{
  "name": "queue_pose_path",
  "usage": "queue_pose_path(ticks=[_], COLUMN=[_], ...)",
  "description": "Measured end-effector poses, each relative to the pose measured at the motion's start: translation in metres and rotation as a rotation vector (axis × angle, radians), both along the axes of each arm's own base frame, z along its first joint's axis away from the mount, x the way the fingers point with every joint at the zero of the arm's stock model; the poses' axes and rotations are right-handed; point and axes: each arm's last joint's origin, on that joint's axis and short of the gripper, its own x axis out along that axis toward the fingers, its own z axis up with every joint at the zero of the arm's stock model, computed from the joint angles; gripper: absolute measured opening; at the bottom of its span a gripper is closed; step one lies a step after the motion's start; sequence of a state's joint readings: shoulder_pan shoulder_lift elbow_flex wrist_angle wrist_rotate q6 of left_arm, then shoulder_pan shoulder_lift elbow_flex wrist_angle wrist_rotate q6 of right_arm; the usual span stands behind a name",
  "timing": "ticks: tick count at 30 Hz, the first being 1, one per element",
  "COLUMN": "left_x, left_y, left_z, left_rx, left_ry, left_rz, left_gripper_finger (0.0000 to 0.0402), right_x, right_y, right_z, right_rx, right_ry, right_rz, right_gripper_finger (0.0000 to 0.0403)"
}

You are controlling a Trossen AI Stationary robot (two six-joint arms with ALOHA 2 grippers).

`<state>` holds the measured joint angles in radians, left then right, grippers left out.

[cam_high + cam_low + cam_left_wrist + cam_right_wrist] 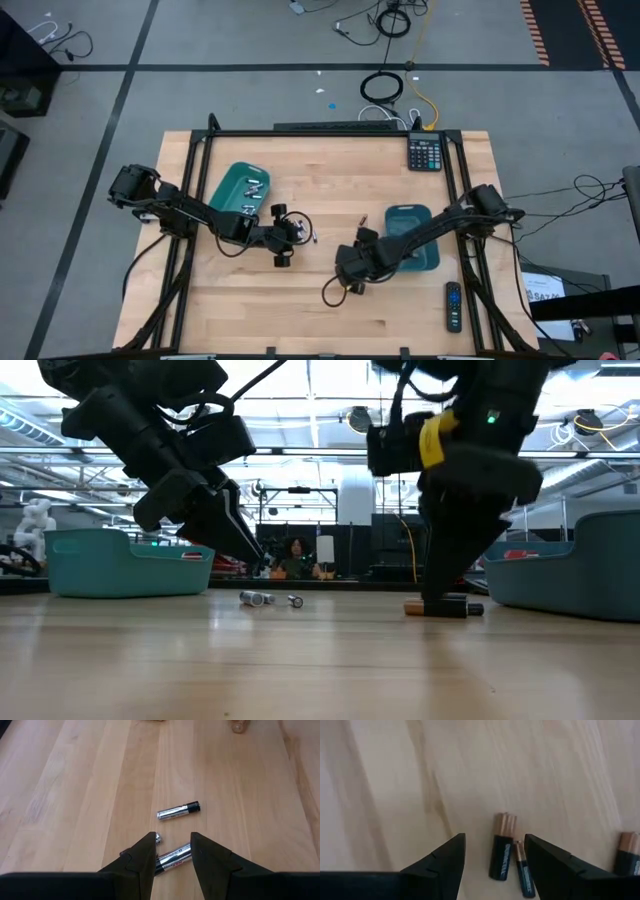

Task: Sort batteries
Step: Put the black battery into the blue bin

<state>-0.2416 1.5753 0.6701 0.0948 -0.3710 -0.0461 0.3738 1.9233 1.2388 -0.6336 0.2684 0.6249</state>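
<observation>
Three silver batteries (178, 810) lie flat on the counter (75, 795), long axes slanted, dark caps pointing different ways near the left tool (171, 851). One sits between its parted fingers, another partly behind the left one, the third just beyond; their print is unreadable. Between the right tool's (495, 855) spread fingers lie two copper-topped black batteries (503, 846), side by side, copper ends pointing away, lettering illegible.

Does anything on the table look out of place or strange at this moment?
Nothing looks damaged or spilled. A few loose batteries lie unsorted on the wood: silver ones by the left gripper, coppery-black ones between the right gripper's open jaws.
</observation>
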Motion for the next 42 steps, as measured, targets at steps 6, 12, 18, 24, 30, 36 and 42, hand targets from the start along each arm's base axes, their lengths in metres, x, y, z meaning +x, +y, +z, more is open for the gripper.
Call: queue_pose_path(ticks=[6,12,18,24,30,36,42], left_x=[0.000,0.000,0.000,0.000,0.000,0.000,0.000], left_y=[0.000,0.000,0.000,0.000,0.000,0.000,0.000], left_z=[0.000,0.000,0.000,0.000,0.000,0.000,0.000], left_rx=[0.000,0.001,0.002,0.002,0.002,0.003,0.011], left_ry=[0.001,0.004,0.006,0.006,0.006,0.006,0.005], left_rz=[0.000,0.000,-0.001,0.000,0.000,0.000,0.004], left_gripper_finger=[0.0132,0.0132,0.0132,0.0132,0.0132,0.0132,0.0132], right_x=[0.006,0.011,0.013,0.017,0.009,-0.037,-0.093], right_y=[-0.010,-0.014,-0.015,-0.015,-0.011,-0.015,-0.022], right_z=[-0.012,-0.016,-0.015,-0.011,0.040,0.100,0.111], right_rx=[-0.041,-0.020,-0.031,-0.065,-0.148,-0.228,-0.267], right_ry=[0.025,0.035,0.019,-0.012,-0.043,-0.021,0.126], right_rz=[0.017,0.047,0.085,0.095,0.079,-0.046,-0.321], right_gripper_finger=[0.0194,0.0155,0.0021,0.0021,0.0021,0.0021,0.0071])
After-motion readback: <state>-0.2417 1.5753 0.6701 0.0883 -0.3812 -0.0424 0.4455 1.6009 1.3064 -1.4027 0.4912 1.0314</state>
